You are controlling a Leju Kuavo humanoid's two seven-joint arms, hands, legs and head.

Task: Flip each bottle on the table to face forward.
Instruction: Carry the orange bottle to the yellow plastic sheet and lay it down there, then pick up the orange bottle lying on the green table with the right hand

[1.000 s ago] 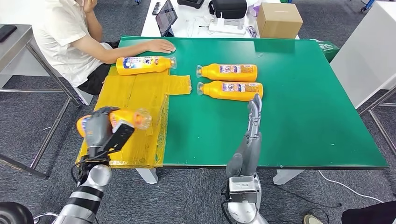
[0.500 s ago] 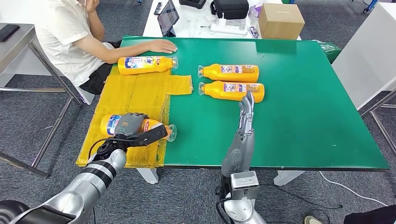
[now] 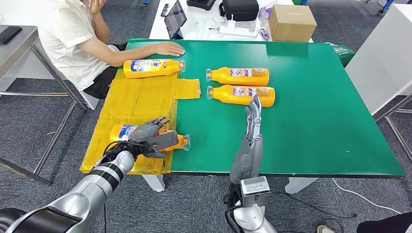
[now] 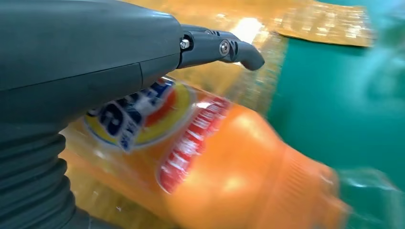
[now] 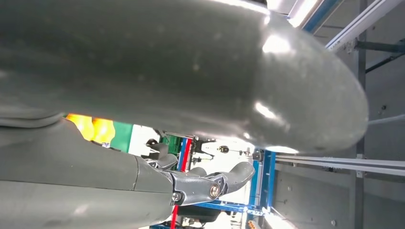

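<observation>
The near bottle (image 3: 124, 132) lies on its side at the front edge of the table, across the seam where the yellow taped patch (image 3: 136, 99) meets the green table top (image 3: 316, 97). Its clear cap (image 3: 185, 142) points toward the green side, and the wrist view shows a label with blue and red print facing up (image 4: 143, 114). The robot's left hand (image 3: 151, 136) rests over the middle of this bottle, with fingers (image 3: 156, 122) spread above it and the thumb alongside. The hand has opened and is letting go of the bottle.

Farther back, a second bottle (image 3: 151, 67) lies on its side at the far end of the yellow patch, cap toward the green. Two more bottles (image 3: 239, 75) (image 3: 243, 93) lie side by side on the green surface, one just behind the other, caps pointing toward the yellow patch, labels up.

The right hand (image 3: 254, 114) stands upright over the table's middle, fingers straight and apart, holding nothing, its tips just in front of the nearer of the pair.

A person in a white shirt (image 3: 63, 34) sits at the far left corner, one hand (image 3: 167, 47) flat on the table near the second bottle. Behind the table stands a cardboard box (image 3: 290, 22).
</observation>
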